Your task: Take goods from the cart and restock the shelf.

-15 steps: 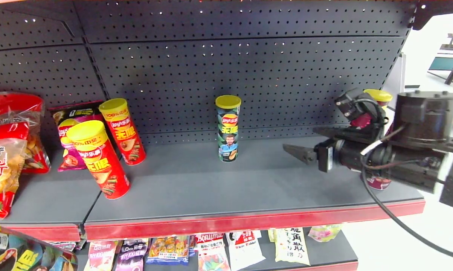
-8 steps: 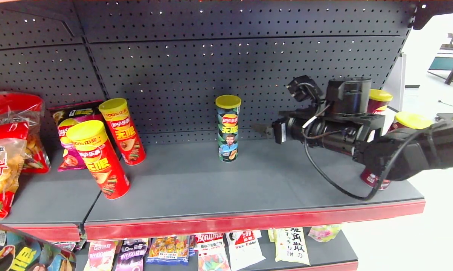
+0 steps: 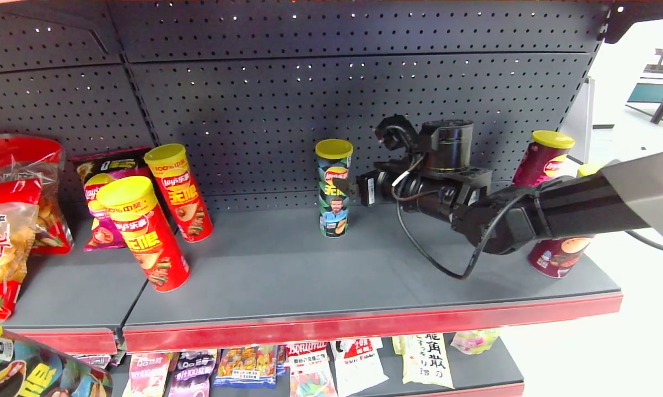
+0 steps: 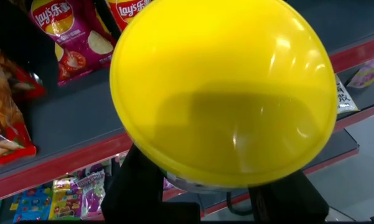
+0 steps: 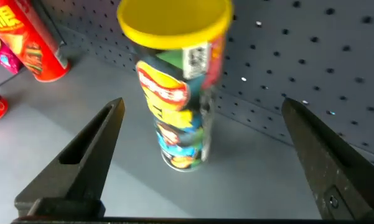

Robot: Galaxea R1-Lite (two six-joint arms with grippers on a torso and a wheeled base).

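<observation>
We see a grey shelf (image 3: 309,275) with a red front edge. In the middle of it, near the back wall (image 3: 309,94) full of little holes, a green can (image 3: 334,190) stands straight up by itself. Its yellow lid is on, so we cannot see what is inside. The right gripper (image 5: 202,107) is at this can with its two fingers spread wide. The can stands between them with a gap on each side, and nothing is pinched. The left gripper (image 4: 205,196) is in front of the shelf, at the left, and it pinches a second can (image 4: 224,93) with bright pictures on it. The big round yellow lid of that can is on too and hides what is inside. On the left part of the shelf two red cans (image 3: 144,240) stand near each other, one in front of the other, both with yellow lids on. Behind them a purple bag (image 3: 102,204) of chips leans on the back wall. Farther left we see red bags (image 3: 11,165), and a see-through bag (image 3: 0,248) with snacks inside. At the right end of the shelf are two dark red cans (image 3: 543,160) with yellow lids, one at the back and one near the front, partly behind the right arm. On the lower shelf (image 3: 485,364) we see many small snack packets (image 3: 359,364), all shut.
</observation>
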